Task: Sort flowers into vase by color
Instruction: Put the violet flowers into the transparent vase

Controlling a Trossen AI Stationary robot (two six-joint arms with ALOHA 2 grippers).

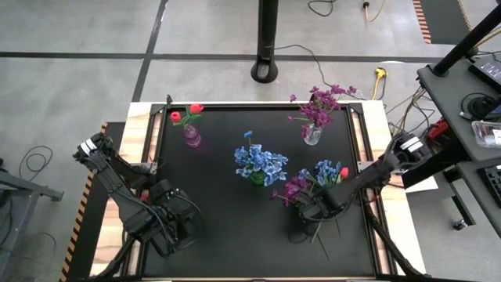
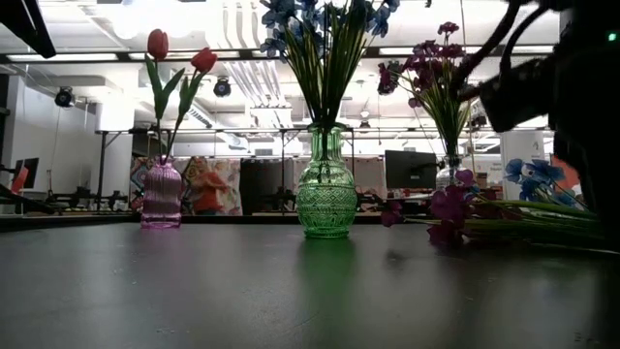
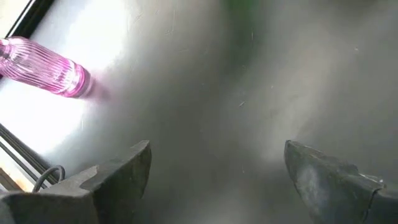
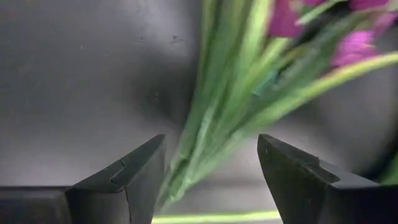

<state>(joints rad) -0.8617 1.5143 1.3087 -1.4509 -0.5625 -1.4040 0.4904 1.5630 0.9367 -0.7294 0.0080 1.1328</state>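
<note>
Three vases stand on the black table. A pink vase (image 1: 192,137) holds red tulips (image 1: 186,113), a green vase (image 1: 257,178) holds blue blooms (image 1: 261,161), and a clear vase (image 1: 311,135) holds purple sprays (image 1: 321,102). Loose flowers lie flat on the table at the right: a purple spray (image 1: 293,188), a blue bloom (image 1: 327,171) and a red bud (image 1: 344,172). My right gripper (image 1: 307,211) is open above their green stems (image 4: 211,124), one finger on either side and pointing down. My left gripper (image 1: 176,227) is open over bare table at the near left.
The pink vase (image 3: 43,67) shows far ahead of my left gripper (image 3: 217,149). In the low view the loose flowers (image 2: 504,218) lie to the right of the green vase (image 2: 326,194). There is free table in the near middle, and black rails edge the table (image 1: 368,141).
</note>
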